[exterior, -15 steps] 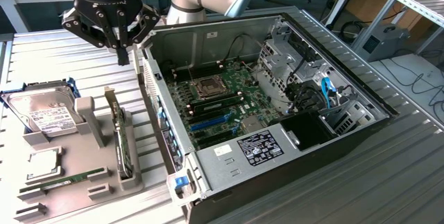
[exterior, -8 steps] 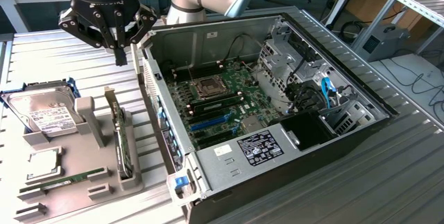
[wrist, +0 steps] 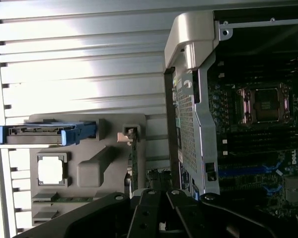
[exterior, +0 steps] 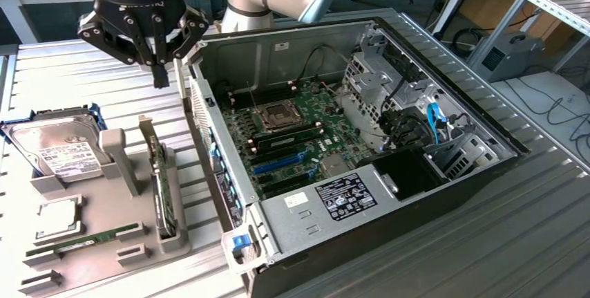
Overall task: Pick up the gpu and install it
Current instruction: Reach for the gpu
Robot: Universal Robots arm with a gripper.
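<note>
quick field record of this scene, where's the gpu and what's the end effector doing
gpu: on edge in grey holder, not gripped
holder also carries: hard drive, cpu, ram stick
case: open, motherboard exposed
end effector: shut, empty, raised beside the case, apart from the gpu
task state: gpu not yet picked up

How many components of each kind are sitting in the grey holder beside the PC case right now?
Hard drive: 1
CPU: 1
RAM stick: 1
gpu: 1
Total: 4
</note>
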